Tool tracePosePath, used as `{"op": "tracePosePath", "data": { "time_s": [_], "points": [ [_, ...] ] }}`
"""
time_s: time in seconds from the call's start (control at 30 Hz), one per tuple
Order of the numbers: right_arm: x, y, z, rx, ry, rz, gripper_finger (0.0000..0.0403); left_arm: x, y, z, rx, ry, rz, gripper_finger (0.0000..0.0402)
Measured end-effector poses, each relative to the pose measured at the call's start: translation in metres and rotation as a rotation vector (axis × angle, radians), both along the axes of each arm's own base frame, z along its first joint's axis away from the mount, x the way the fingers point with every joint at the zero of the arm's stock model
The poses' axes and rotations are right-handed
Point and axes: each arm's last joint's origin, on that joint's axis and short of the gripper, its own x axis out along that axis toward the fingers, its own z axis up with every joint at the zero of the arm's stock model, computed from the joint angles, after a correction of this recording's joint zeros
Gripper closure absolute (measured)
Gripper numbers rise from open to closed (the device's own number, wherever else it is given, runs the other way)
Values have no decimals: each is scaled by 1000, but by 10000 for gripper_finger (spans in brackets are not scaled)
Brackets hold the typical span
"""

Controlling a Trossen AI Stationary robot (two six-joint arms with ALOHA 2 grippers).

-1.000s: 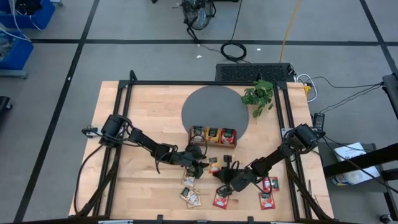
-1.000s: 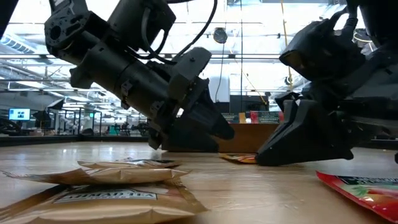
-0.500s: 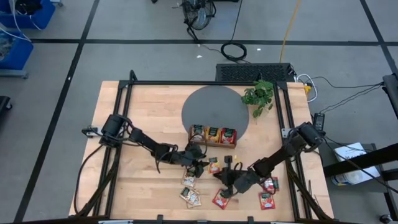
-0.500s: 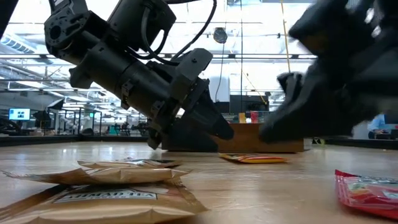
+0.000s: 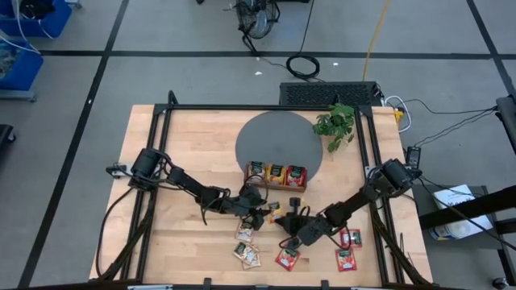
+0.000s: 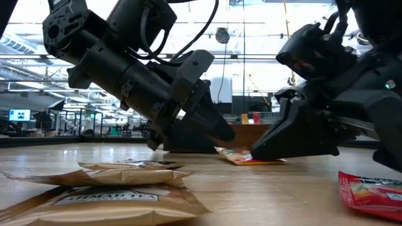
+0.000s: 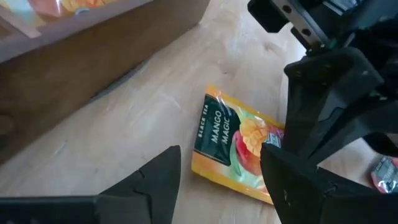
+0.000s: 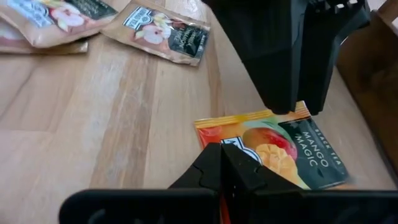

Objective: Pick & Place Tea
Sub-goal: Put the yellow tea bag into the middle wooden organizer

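Note:
An orange-yellow tea sachet (image 7: 233,146) marked Mango Magic lies on the wooden table in front of the three-slot tray (image 5: 276,175), between my two grippers. My left gripper (image 7: 221,180) stands open just short of the sachet, tilted down toward it; I cannot tell whether a fingertip touches it. My right gripper (image 8: 222,163) is shut, its tips on the sachet's opposite edge. Beige-green sachets (image 5: 245,242) and red ones (image 5: 347,250) lie flat nearer the table's front edge. My right gripper sets its shut fingertips on the orange-yellow sachet's edge (image 8: 245,135) on the side toward the right arm. It comes slanting down from the table's right. The sachet lies on the table, its opposite edge (image 6: 221,150) a little raised toward the left gripper.
The tray holds one sachet in each slot and stands on the near rim of a grey round mat (image 5: 266,133). A small potted plant (image 5: 334,125) is at the back right. Two beige-green sachets (image 6: 119,182) lie near the low camera, a red one (image 6: 370,191) to their right.
My right gripper drew up and back off the orange-yellow sachet, leaving it flat and uncovered. It then came down again onto the sachet's edge. The sachet has slid a little toward the left gripper, and its edge on that side has tipped up.

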Motion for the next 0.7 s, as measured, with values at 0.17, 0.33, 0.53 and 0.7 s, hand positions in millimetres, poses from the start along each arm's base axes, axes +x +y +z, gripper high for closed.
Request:
{"op": "tracePosePath", "data": {
  "time_s": [0.17,0.33,0.53,0.7],
  "points": [
    [0,-1,-5,12,19,-13,403,-1,0,-2,1,18,1,181],
    [-1,-1,-11,15,43,-13,403,-1,-1,-2,-13,23,-26,181],
    [-2,-1,-12,27,55,4,403,6,-8,2,4,24,-70,188],
    [-2,-1,-12,30,53,8,403,13,-16,4,51,54,-115,231]
  ]
}}
